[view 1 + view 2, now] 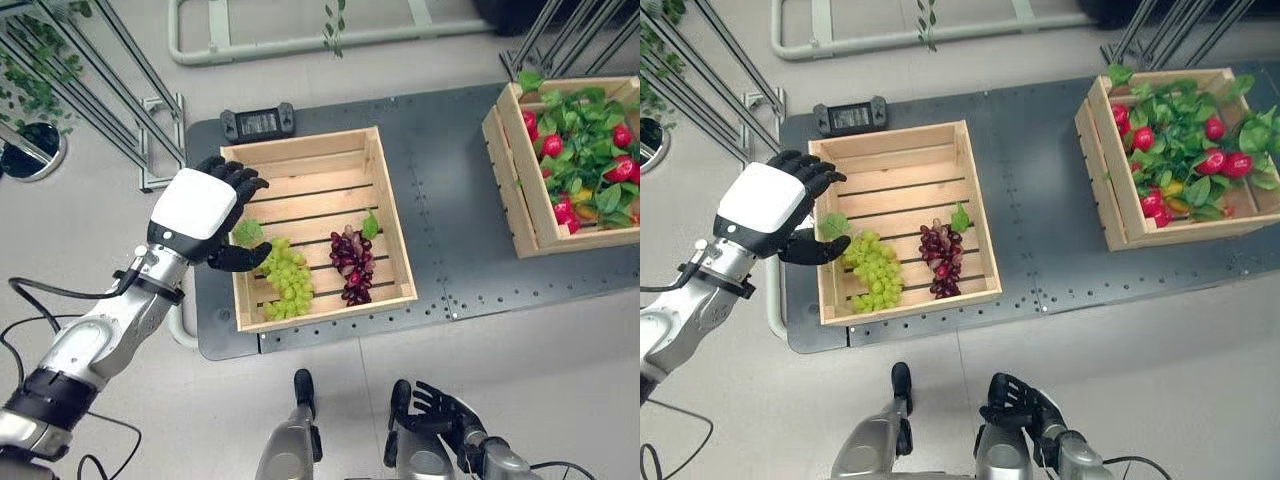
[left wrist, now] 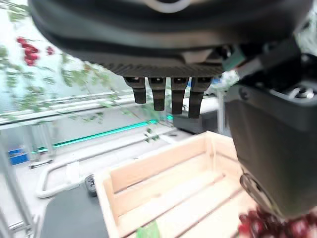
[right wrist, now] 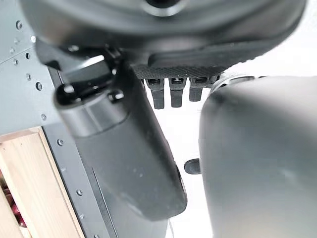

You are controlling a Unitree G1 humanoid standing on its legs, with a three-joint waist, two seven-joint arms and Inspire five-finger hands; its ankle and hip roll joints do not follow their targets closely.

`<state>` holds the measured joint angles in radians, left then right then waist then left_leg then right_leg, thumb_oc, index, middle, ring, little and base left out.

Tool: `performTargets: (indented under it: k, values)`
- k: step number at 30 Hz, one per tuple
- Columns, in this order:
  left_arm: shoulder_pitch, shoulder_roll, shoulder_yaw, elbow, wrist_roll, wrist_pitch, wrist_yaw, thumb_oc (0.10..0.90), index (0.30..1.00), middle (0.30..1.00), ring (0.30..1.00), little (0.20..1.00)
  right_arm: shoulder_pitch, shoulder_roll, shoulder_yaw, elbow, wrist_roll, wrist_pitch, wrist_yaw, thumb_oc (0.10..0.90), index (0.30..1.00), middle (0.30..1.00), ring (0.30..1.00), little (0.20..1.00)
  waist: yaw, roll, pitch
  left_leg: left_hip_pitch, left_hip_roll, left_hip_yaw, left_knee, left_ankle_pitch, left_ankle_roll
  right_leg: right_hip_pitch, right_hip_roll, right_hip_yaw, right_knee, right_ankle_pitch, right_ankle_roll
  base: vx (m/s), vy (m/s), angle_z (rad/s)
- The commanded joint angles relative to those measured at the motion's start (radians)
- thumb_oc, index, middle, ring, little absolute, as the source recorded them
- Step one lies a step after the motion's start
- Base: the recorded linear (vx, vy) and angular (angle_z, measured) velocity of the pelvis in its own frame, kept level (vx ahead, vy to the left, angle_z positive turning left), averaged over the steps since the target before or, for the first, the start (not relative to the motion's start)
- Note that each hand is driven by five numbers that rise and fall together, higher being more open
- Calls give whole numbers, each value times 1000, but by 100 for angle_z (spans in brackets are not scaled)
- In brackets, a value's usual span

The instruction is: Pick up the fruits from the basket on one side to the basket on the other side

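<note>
2 bunches of grapes lie in the near wooden basket [image 1: 385, 215] on the dark table [image 1: 450, 200]: a green bunch [image 1: 288, 278] towards the robot's left and a purple bunch [image 1: 352, 263] just beside it, each with a green leaf at its far end. A 2nd basket [image 1: 510, 175], heaped with red fruit [image 1: 552, 146] and leaves, stands well apart at the table's right end.

The left hand [image 1: 205, 210] hovers over the left wall of the near basket, fingers loosely spread and thumb [image 1: 240, 258] reaching in towards the top of the green bunch; whether the thumb touches the grapes cannot be told. It holds nothing. The right hand [image 1: 1025, 405] hangs low beside the table's near edge with its fingers spread open, empty and idle. A small black controller [image 1: 258, 122] lies on the table behind the near basket.

The green bunch is likely the 1st to go. If real, it would be soft, easily bruised and loose, with single grapes prone to pull off; if imitation, light and rubbery. Either way it will sag and swing when lifted. The best hold is probably near the stem and leaf end, or a cupped hand round the thick middle with only gentle pressure.
</note>
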<state>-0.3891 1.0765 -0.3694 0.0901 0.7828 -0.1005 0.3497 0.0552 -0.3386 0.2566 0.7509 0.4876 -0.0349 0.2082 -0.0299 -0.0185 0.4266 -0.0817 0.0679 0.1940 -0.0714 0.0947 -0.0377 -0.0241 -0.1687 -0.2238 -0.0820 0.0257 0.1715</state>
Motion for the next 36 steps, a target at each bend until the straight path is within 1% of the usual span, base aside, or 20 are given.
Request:
performTargets:
  k: [1, 3, 4, 9, 10, 11, 13, 14, 15, 16, 18, 22, 25, 28, 29, 33, 35, 36]
  values:
    - [-138, 53, 17, 36, 64, 47, -7, 800, 900, 900, 900, 900, 8, -68, 43, -47, 62, -8, 25, 800, 900, 900, 900, 900, -22, -4, -45, -88, -42, 20, 210, -157, 15, -131, -8, 59, 149, -6, -7, -47, 0, 5]
    - [-206, 71, -45, 48, 118, 60, -41, 800, 900, 900, 900, 900, -9, -83, 53, -49, 83, -10, 34, 800, 900, 900, 900, 900, -27, -8, -22, -116, -36, 19, 238, -158, 12, -151, -5, 60, 165, -9, -13, -53, -9, 3]
    - [-215, 71, -53, 50, 117, 60, -42, 800, 900, 900, 900, 900, -10, -83, 52, -49, 85, -10, 35, 800, 900, 900, 900, 900, -26, -9, -21, -119, -35, 19, 241, -159, 12, -153, -5, 59, 167, -9, -14, -35, -10, -1]
    - [-361, 76, -183, 67, 210, 66, -158, 800, 900, 900, 900, 900, -44, -85, 72, -25, 112, -24, 43, 800, 900, 900, 900, 900, -30, -20, 14, -165, -23, 17, 287, -164, 11, -192, 1, 54, 207, -17, -19, -29, -33, 2]
    - [-389, 74, -205, 71, 225, 61, -180, 800, 900, 900, 900, 900, -51, -84, 75, -21, 117, -28, 45, 800, 900, 900, 900, 900, -30, -24, 21, -173, -21, 16, 297, -167, 11, -198, 3, 54, 215, -19, -21, -51, -66, 3]
    - [-423, 74, -233, 70, 233, 48, -224, 800, 900, 900, 900, 900, -59, -86, 80, -24, 124, -27, 46, 800, 900, 900, 900, 900, -34, -29, 30, -184, -19, 15, 308, -169, 9, -206, 7, 54, 221, -21, -23, -48, -51, 4]
    - [-461, 71, -267, 69, 237, 37, -267, 800, 900, 900, 900, 900, -66, -86, 85, -28, 128, -25, 44, 800, 900, 900, 900, 900, -36, -31, 39, -196, -16, 15, 320, -170, 9, -216, 10, 53, 231, -24, -25, -23, -21, 1]
    - [-469, 70, -275, 70, 238, 36, -271, 800, 900, 900, 900, 900, -68, -85, 85, -27, 129, -25, 44, 800, 900, 900, 900, 900, -36, -32, 40, -199, -15, 15, 323, -171, 9, -219, 10, 53, 234, -25, -26, -45, -37, -8]
    - [-516, 66, -313, 72, 237, 25, -322, 800, 900, 900, 900, 900, -80, -85, 92, -23, 133, -25, 38, 800, 900, 900, 900, 900, -38, -35, 52, -212, -12, 15, 341, -175, 8, -231, 14, 52, 248, -30, -29, -38, -33, -5]
    - [-525, 67, -318, 70, 231, 20, -335, 800, 900, 900, 900, 900, -81, -83, 92, -21, 134, -27, 38, 800, 900, 900, 900, 900, -38, -35, 54, -215, -11, 14, 344, -175, 8, -233, 14, 52, 251, -30, -29, -42, -44, -3]
    - [-565, 80, -342, 56, 194, -19, -398, 800, 900, 900, 900, 900, -83, -84, 88, -10, 131, -33, 44, 800, 900, 900, 900, 900, -39, -34, 61, -219, -10, 14, 350, -175, 7, -234, 16, 50, 252, -30, -29, 0, 0, 0]
    - [-594, 105, -355, 4, 164, -50, -504, 800, 900, 900, 900, 900, -85, -84, 87, -8, 115, -38, 46, 800, 900, 900, 900, 900, -34, -30, 70, -218, -9, 17, 348, -171, 6, -226, 19, 43, 247, -31, -31, -3, -8, -2]
    - [-615, 138, -348, -49, 145, -32, -540, 800, 900, 900, 900, 900, -83, -90, 84, -16, 121, -41, 44, 800, 900, 900, 900, 900, -27, -29, 76, -220, -12, 9, 352, -172, 4, -220, 19, 36, 243, -32, -34, -17, -48, 1]
    - [-616, 155, -327, -77, 140, -33, -572, 800, 900, 900, 900, 900, -80, -87, 83, -17, 119, -43, 44, 800, 900, 900, 900, 900, -21, -29, 77, -217, -10, 7, 346, -168, -1, -211, 19, 28, 236, -32, -33, 0, -11, 1]
    - [-610, 165, -308, -100, 157, -26, -604, 800, 900, 900, 900, 900, -78, -84, 81, -17, 117, -52, 52, 800, 900, 900, 900, 900, -16, -28, 79, -214, -11, 3, 341, -165, 0, -205, 19, 26, 232, -31, -33, 0, 0, 0]
    - [-611, 175, -294, -107, 204, -9, -616, 800, 900, 900, 900, 900, -81, -78, 88, -21, 128, -52, 49, 800, 900, 900, 900, 900, -10, -34, 76, -209, -14, 1, 325, -160, 0, -198, 22, 21, 218, -25, -30, 2, -48, 1]
    - [-612, 175, -296, -94, 206, -12, -602, 800, 900, 900, 900, 900, -81, -72, 92, -17, 128, -59, 49, 800, 900, 900, 900, 900, -9, -37, 75, -207, -13, 1, 325, -162, 0, -198, 24, 18, 219, -26, -30, 3, -44, 1]
    - [-618, 174, -301, -90, 200, -17, -616, 800, 900, 900, 900, 900, -83, -69, 93, -11, 130, -66, 52, 800, 900, 900, 900, 900, -9, -41, 75, -209, -13, -1, 329, -164, 0, -199, 27, 18, 220, -27, -31, 5, -45, 1]
